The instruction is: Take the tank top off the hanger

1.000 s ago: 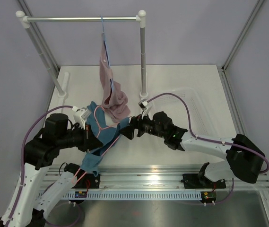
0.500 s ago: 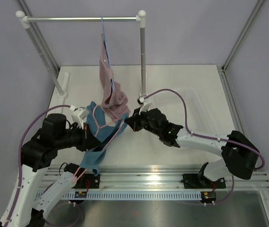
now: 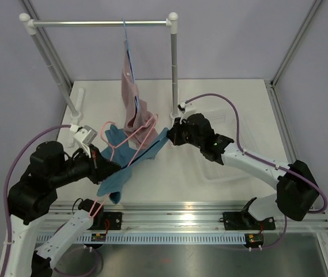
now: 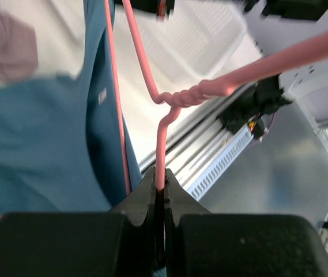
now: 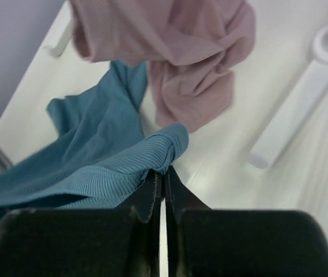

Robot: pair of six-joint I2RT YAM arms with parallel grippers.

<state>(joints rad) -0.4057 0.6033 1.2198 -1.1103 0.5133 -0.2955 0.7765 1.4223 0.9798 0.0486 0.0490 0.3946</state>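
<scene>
While the white table [image 3: 169,184] lies bare through its middle, its far edge at 12 o'clock carries a clothes rack [image 3: 94,23]: a metal rail on two white posts, each standing in a white foot. Pale lilac walls close in the far side and both flanks, with grey metal struts [image 3: 296,43] running up the corners. A slotted metal rail crosses the near edge at 6 o'clock, where both arm bases are bolted.

A dusty mauve garment [image 3: 136,118] hangs from the rail on a thin light blue hanger [image 3: 126,40], its hem bunched on the table. A clear plastic tray [image 3: 233,124] sits toward 3 o'clock.

The tank top [image 3: 120,176] is stretched across the centre left of the table, from about 8 o'clock up toward the middle, just in front of the mauve hem. The left gripper [image 3: 107,167], at 8 o'clock, has its jaws fully closed on the wire of the pink hanger [image 4: 178,99], just below the twisted neck. One hanger wire runs up across the teal cloth in the left wrist view.

The right gripper [image 3: 169,134], near the centre below the right rack post, is pinched tight on a folded edge of the tank top. The teal fabric pulls away from it toward 9 o'clock in the right wrist view.
</scene>
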